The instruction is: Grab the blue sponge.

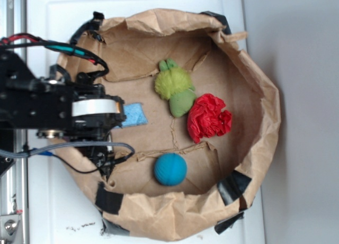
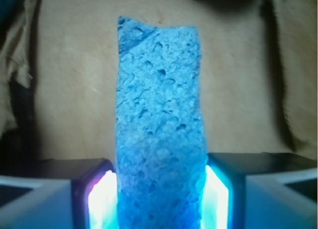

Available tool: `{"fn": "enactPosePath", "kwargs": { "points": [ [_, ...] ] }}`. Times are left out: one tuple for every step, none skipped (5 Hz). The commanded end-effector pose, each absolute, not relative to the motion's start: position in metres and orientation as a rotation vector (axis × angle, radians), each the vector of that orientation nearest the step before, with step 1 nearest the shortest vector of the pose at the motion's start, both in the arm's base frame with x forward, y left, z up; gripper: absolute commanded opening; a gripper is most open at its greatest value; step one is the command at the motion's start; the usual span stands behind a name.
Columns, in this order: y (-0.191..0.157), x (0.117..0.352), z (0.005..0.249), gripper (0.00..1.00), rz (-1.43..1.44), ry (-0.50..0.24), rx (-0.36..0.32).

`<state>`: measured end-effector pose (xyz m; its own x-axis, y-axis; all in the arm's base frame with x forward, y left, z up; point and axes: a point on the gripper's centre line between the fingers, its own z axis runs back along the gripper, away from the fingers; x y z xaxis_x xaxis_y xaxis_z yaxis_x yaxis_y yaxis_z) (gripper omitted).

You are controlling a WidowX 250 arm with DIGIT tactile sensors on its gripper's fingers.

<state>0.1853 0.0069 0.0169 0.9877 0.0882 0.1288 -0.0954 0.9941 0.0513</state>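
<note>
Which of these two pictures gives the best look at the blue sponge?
The wrist view: the blue sponge fills the middle of the frame, pores visible, gripped between the end effector pads. The exterior view shows only one corner poking out from under the arm.

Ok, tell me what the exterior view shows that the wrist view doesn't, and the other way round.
Only the exterior view shows the whole green plush and teal ball, the red crumpled cloth, the brown paper's raised rim and the robot arm. Only the wrist view shows the gripper with a finger on each side of the blue sponge, pressing against its edges, and the sponge's porous surface. Both show the sponge and paper under it; in the exterior view just one corner of it pokes out.
</note>
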Motion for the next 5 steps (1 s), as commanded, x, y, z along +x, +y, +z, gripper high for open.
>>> {"fn": "enactPosePath", "kwargs": {
  "points": [
    [0.022,0.176,0.085,0.00,0.119,-0.126,-0.032],
    [0.030,0.197,0.120,0.00,0.145,-0.105,-0.082],
    [0.034,0.207,0.141,0.00,0.216,-0.158,-0.059],
    [0.034,0.215,0.146,0.00,0.242,-0.180,-0.030],
    [0.034,0.215,0.141,0.00,0.251,-0.247,0.008]
  ]
}}
